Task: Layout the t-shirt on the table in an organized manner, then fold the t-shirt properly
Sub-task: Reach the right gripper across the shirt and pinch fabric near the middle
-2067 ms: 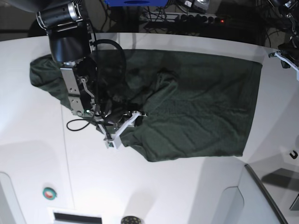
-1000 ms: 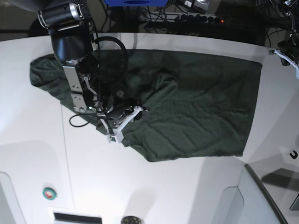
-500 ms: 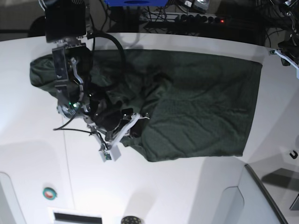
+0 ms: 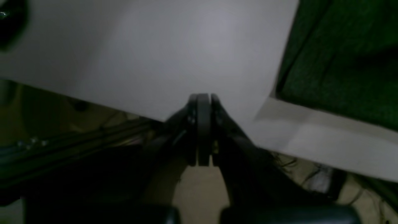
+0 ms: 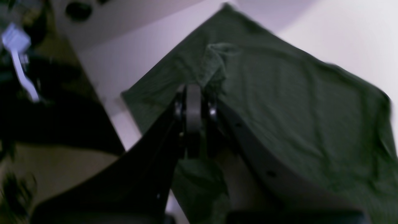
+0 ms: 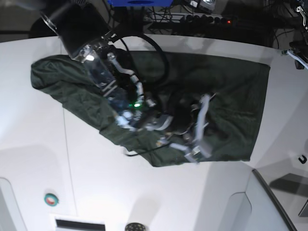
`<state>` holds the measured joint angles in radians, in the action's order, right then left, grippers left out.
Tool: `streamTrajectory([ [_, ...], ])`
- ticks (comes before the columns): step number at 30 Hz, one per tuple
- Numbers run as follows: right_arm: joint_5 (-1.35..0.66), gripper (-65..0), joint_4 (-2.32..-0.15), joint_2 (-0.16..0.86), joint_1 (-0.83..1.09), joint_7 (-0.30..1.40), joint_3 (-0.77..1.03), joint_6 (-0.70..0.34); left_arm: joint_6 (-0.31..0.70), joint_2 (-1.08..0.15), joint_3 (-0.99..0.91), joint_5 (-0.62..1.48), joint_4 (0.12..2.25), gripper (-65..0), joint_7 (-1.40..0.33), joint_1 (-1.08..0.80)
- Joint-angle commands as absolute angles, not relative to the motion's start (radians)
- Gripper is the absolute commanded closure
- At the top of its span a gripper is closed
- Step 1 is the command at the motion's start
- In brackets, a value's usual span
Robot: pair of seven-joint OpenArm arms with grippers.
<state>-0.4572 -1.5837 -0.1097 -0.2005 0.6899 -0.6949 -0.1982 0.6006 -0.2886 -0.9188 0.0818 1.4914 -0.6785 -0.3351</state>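
Observation:
The dark green t-shirt (image 6: 231,91) lies spread and wrinkled across the white table (image 6: 33,144). My right gripper (image 6: 199,127) is over the shirt's lower middle, blurred by motion. In the right wrist view that gripper (image 5: 194,90) is shut on a pinched fold of the t-shirt (image 5: 279,102), with cloth bunched just beyond the fingertips. My left gripper (image 4: 203,96) is shut with nothing in it, hanging over the table (image 4: 186,46) edge. A corner of the t-shirt (image 4: 342,62) shows to its upper right. The left arm (image 6: 297,50) sits at the far right edge of the base view.
A thin dark seam line (image 6: 67,159) crosses the tabletop at left. A small green and red button (image 6: 50,198) sits near the front left. A grey panel (image 6: 269,202) stands at the front right. Cables and a power strip (image 6: 202,18) run behind the table.
My right arm has swung right across the shirt, from its left-centre to its lower middle, jaws closed on the fabric. The shirt's left part lies flatter. The left arm has moved only slightly.

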Motion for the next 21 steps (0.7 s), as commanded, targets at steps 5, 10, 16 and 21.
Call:
streamTrajectory([
  [5,-0.633,-0.2,-1.474,-0.14,-0.311,0.565,-0.858,-0.203,0.595,-0.306,-1.006,0.081,1.586,0.0,-0.667,-0.366],
  [10,-0.806,-0.2,-1.353,-0.14,-0.384,0.479,-0.957,-0.205,0.595,-0.308,-1.024,0.085,1.592,0.0,-0.667,-0.412],
  [16,-0.829,-0.2,-1.259,-0.142,-0.409,0.432,-1.023,-0.205,0.595,-0.305,-1.024,0.085,1.592,0.0,-0.667,-0.421],
  [21,-0.829,-0.2,-1.264,-0.142,-0.407,0.44,-1.024,-0.205,0.595,-0.285,-1.023,0.085,1.603,0.0,-0.667,-0.415],
])
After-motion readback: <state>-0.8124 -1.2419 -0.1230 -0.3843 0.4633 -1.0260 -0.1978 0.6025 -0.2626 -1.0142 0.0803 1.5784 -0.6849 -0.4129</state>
